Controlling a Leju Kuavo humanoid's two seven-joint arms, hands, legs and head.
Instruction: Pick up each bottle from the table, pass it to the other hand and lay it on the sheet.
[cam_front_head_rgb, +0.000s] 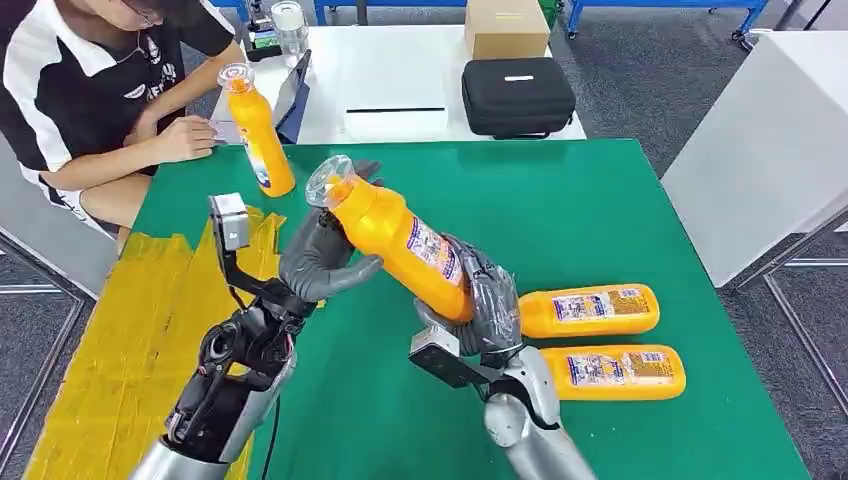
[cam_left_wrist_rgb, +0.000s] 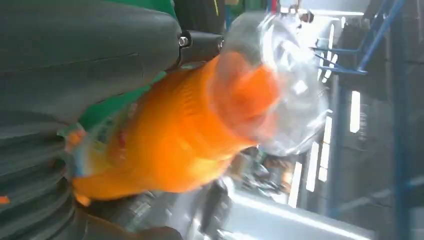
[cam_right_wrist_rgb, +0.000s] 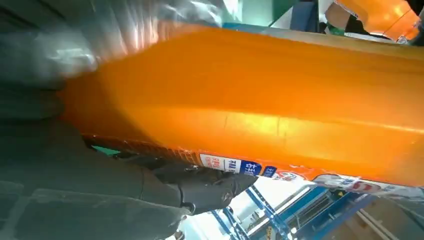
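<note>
Tilting above the green table (cam_front_head_rgb: 600, 190), the held bottle (cam_front_head_rgb: 405, 238) has its base gripped by the right hand (cam_front_head_rgb: 485, 300), while the left hand (cam_front_head_rgb: 325, 255) is open beside its neck. It is orange with a clear cap and label. Two bottles (cam_front_head_rgb: 590, 310) lie beside the right hand; another (cam_front_head_rgb: 258, 130) stands near the yellow sheet (cam_front_head_rgb: 150, 300). A person (cam_front_head_rgb: 90, 90) sits behind.
</note>
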